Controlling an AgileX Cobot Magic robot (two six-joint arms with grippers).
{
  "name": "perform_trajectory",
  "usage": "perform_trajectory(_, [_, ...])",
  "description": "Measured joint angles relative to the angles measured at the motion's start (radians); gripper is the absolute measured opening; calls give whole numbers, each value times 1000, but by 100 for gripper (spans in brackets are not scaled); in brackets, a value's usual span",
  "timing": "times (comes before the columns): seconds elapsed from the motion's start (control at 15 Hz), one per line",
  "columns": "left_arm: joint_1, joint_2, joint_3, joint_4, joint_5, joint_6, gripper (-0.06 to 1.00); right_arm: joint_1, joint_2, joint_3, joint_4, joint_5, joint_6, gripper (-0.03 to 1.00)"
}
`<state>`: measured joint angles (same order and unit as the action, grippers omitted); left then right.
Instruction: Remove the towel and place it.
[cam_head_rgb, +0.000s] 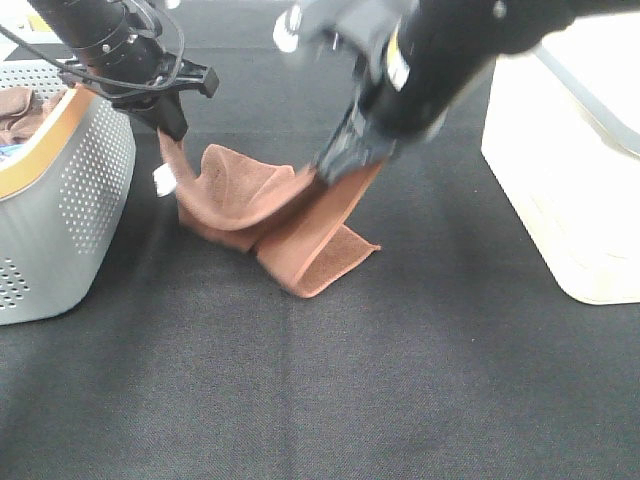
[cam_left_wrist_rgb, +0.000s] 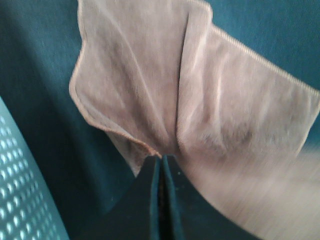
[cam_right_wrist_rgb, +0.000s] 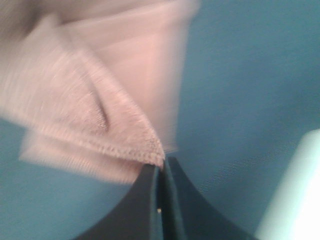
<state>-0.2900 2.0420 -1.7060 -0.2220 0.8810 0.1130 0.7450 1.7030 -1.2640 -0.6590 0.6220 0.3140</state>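
Note:
The rust-brown towel (cam_head_rgb: 270, 215) hangs between my two grippers over the black table, its lower folds resting on the cloth surface. A small white tag (cam_head_rgb: 164, 180) shows at its left corner. My left gripper (cam_head_rgb: 172, 125) is shut on the towel's left corner beside the grey basket (cam_head_rgb: 60, 190). My right gripper (cam_head_rgb: 340, 160) is shut on the opposite corner. In the left wrist view the closed gripper (cam_left_wrist_rgb: 161, 161) pinches the towel (cam_left_wrist_rgb: 165, 90). In the right wrist view the gripper (cam_right_wrist_rgb: 161, 167) pinches the hemmed corner of the towel (cam_right_wrist_rgb: 95, 110), which is blurred.
The grey perforated basket stands at the left edge and holds a darker brown bunched cloth (cam_head_rgb: 20, 110). A cream plastic bin (cam_head_rgb: 570, 170) stands at the right. The black table cloth (cam_head_rgb: 330, 390) spreads to the front.

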Motion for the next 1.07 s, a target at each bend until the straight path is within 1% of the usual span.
perform_trajectory(0.13, [0,-3,0,-1,-57,-16,0,-20,0,-60,-176,24,75,0])
perform_trajectory(0.27, [0,-19,0,-2,-134,-26,0,-88,0,-122,-258,12,102,0])
perform_trajectory(0.4, [0,-31,0,-2,-229,-34,0,-180,0,-167,-273,-81,111,0])
perform_trajectory(0.47, [1,-33,0,-2,-332,-34,0,-240,0,-186,-277,-186,116,0])
perform_trajectory(0.53, [1,-33,0,-2,-362,-35,0,-272,3,-197,-278,-255,117,0])
perform_trajectory(0.6, [2,-33,0,-2,-489,-37,0,-305,16,-213,-279,-317,121,0])
perform_trajectory(0.67, [2,-33,0,2,-576,-37,0,-332,39,-232,-280,-357,136,0])
perform_trajectory(0.8, [2,-33,0,36,-762,-27,0,-368,110,-287,-280,-418,162,0])
perform_trajectory(0.87, [2,-33,0,61,-855,-22,0,-379,158,-322,-280,-438,168,0])
perform_trajectory(0.93, [2,-32,0,91,-970,-19,0,-384,226,-389,-280,-443,170,0])
perform_trajectory(1.0, [2,-32,0,95,-1011,-18,0,-383,262,-421,-280,-441,170,0])
perform_trajectory(1.07, [2,-32,0,99,-1020,-15,0,-383,290,-438,-278,-431,170,0])
